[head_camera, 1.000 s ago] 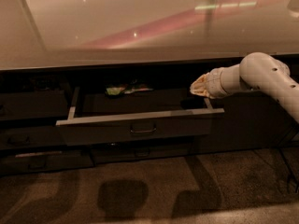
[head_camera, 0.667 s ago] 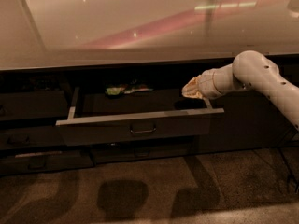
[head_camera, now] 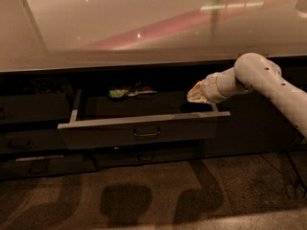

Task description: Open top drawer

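Though turned mostly end-on toward the dark cabinet, the gripper (head_camera: 197, 94) is shut, its fingers pressed together. Hangs at the tip of the white arm (head_camera: 268, 80), just above the right rear of the top drawer (head_camera: 96, 133), close to its right side rail. Stands well pulled out from under the countertop (head_camera: 144, 28), pale rim showing, with some small greenish clutter (head_camera: 125, 92) at the back. Looks rigid and flat-faced, probably light on its runners, in no way fragile; offers purchase at the handle on the smooth panel. Best taken at the small centre loop handle (head_camera: 146, 132), hooked or pinched, then drawn straight outward to avoid racking.
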{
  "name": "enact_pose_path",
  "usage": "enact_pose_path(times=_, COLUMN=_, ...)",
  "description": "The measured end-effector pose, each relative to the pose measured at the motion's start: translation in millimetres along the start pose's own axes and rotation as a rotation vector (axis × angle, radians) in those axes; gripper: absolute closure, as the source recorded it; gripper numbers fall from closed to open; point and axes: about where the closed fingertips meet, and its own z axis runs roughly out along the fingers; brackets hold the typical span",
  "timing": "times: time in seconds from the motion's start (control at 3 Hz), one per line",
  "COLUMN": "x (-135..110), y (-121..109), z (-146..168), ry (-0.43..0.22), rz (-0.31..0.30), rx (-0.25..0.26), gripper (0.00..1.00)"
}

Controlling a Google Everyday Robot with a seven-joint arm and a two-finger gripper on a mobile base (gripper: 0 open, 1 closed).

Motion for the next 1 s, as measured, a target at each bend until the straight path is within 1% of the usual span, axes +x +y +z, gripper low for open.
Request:
enact_pose_path(times=0.33, x=23.6, y=10.8, z=21.7, ry=0.042, rz=0.042, rx=-0.057, gripper=1.0)
enact_pose_path(times=0.67, x=23.5, y=10.9, z=21.7, ry=0.042, rz=0.042, rx=-0.057, gripper=1.0)
enact_pose_path(times=1.0, x=12.7, y=30.3, z=28.9, ry=0.038, rz=0.001, rx=-0.094, gripper=1.0)
